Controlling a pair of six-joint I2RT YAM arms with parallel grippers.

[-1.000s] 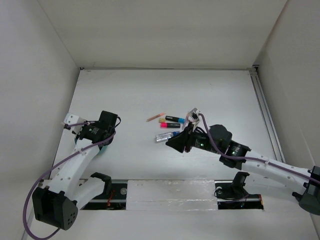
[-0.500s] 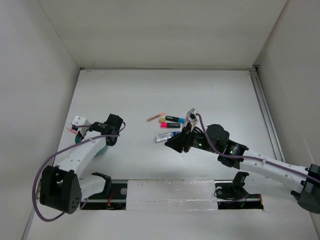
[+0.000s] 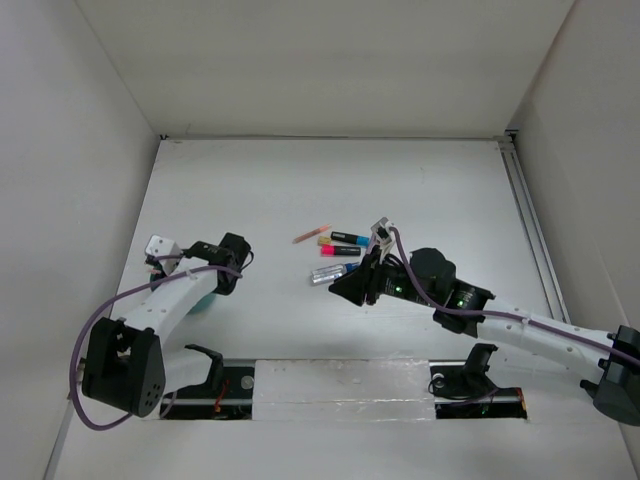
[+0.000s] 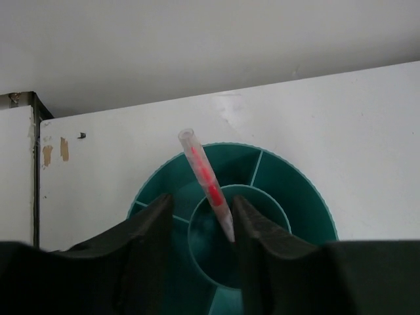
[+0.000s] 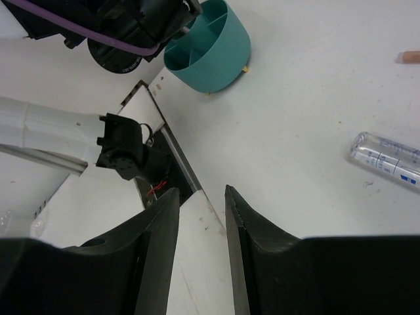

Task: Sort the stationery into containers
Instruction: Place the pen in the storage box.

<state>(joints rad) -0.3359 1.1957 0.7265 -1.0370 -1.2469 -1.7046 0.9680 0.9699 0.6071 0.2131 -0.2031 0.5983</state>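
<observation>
The stationery item at the cup, a clear pen with a red core (image 4: 205,180), stands tilted in the centre well of the teal cup (image 4: 295,197). The left gripper (image 4: 200,205), shut a second ago, has parted its jaws, which now stand one on each side of the barrel. I judge this item delivered, so the arm is free to lift away.

The right gripper (image 5: 200,197), well to the cup's right, keeps its jaws narrowly apart and empty. Just beyond it, also right of the cup, lie the blue-capped clear pen (image 3: 333,271), a pink-ended marker (image 3: 338,250), a yellow-ended marker (image 3: 345,237) and an orange pencil (image 3: 312,234), all unsorted.

The delivered pen's lower tip is hidden by a finger. From above, the left arm covers most of the cup. I can make out no eraser.
</observation>
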